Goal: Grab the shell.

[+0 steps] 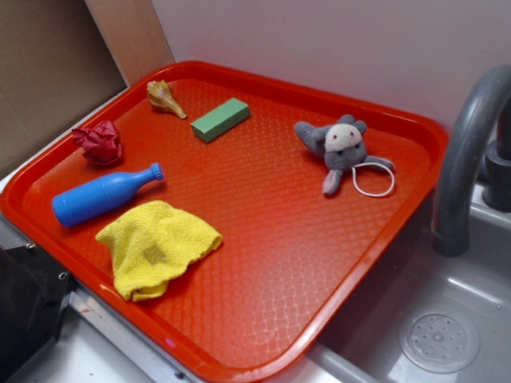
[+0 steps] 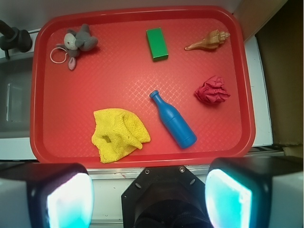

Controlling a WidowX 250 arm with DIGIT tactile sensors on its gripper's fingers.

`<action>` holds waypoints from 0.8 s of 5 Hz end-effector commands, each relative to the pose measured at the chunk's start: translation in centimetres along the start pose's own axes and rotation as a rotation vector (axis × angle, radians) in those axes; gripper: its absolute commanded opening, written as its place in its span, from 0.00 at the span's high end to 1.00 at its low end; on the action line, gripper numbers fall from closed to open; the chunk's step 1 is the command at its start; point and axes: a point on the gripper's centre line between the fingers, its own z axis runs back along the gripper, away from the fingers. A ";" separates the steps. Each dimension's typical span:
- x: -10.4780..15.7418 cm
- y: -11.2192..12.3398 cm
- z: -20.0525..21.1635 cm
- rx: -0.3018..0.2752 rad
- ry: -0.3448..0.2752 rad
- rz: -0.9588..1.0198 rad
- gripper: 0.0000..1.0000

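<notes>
The gripper shows two broad black fingers with rounded corners, each faced by a glowing pale cyan pad. Between them sits a black angular mount, apparently fastened by two small screws along its upper edge.

Red tray carries shell, green block, bottle, cloth.

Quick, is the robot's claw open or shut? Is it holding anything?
Gripper: open, holding nothing. The shell lies untouched on the red tray.
</notes>
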 end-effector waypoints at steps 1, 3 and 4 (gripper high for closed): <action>0.0 0.0 0.0 0.000 0.000 0.000 0.00; 5.3 -0.7 -4.3 0.065 -0.174 0.284 0.00; 8.1 1.2 -5.9 0.132 -0.269 0.525 0.00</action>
